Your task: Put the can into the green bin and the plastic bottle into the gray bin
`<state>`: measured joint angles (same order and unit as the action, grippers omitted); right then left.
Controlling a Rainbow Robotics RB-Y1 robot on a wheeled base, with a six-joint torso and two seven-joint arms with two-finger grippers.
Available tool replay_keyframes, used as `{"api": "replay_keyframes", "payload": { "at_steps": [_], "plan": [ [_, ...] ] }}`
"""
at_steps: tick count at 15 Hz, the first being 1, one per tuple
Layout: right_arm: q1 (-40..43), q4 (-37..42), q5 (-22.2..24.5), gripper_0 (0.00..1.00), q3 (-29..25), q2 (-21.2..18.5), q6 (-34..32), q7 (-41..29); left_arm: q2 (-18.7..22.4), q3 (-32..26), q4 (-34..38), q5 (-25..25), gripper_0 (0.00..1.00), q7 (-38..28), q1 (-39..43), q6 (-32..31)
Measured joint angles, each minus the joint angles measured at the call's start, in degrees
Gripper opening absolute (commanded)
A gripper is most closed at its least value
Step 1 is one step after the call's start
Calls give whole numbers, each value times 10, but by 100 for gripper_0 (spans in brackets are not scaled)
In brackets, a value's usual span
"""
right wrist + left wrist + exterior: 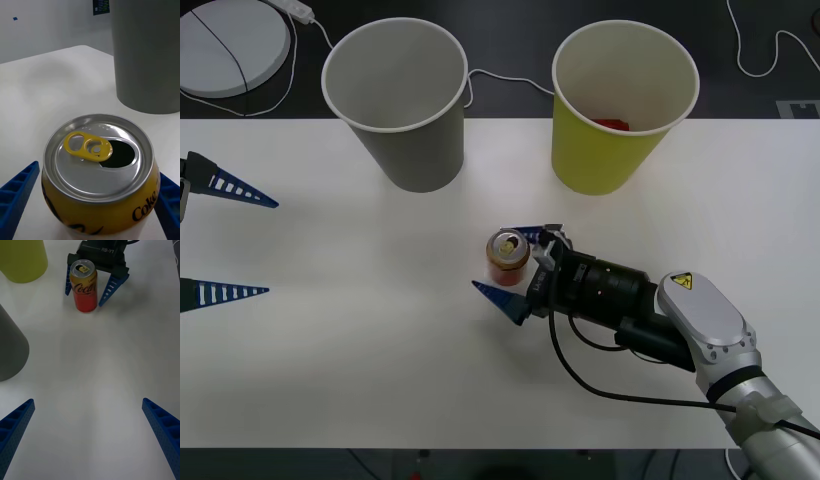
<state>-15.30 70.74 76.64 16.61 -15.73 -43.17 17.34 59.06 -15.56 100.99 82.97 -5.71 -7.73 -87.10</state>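
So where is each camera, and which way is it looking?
Front view: above the arms, looking down at the table; both arms show, right gripper around the can, left gripper at the left edge.
Right wrist view: on the right wrist, close on the can between its blue fingers.
Left wrist view: on the left wrist, facing the can across the table.
All three share the can.

A lab bench: plain white table [330, 350], loose cables [765, 60] on dark floor behind
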Motion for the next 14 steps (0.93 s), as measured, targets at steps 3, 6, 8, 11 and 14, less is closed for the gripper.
{"api": "replay_keyframes", "payload": {
  "at_steps": [3, 6, 8, 11, 14],
  "plan": [
    [0, 0, 0, 0, 0, 0, 0, 5, 0, 0, 0, 0, 100, 0, 0, 0],
    [0, 0, 0, 0, 1, 0, 0, 5, 0, 0, 0, 0, 100, 0, 0, 0],
    [0, 0, 2, 0, 2, 0, 0, 3, 0, 0, 0, 0, 100, 0, 0, 0],
    [0, 23, 31, 0, 2, -9, -4, -24, 0, 0, 0, 0, 100, 0, 0, 0],
    [20, 101, 103, 0, 2, -33, -8, -127, 0, 0, 0, 0, 100, 0, 0, 0]
  ]
}}
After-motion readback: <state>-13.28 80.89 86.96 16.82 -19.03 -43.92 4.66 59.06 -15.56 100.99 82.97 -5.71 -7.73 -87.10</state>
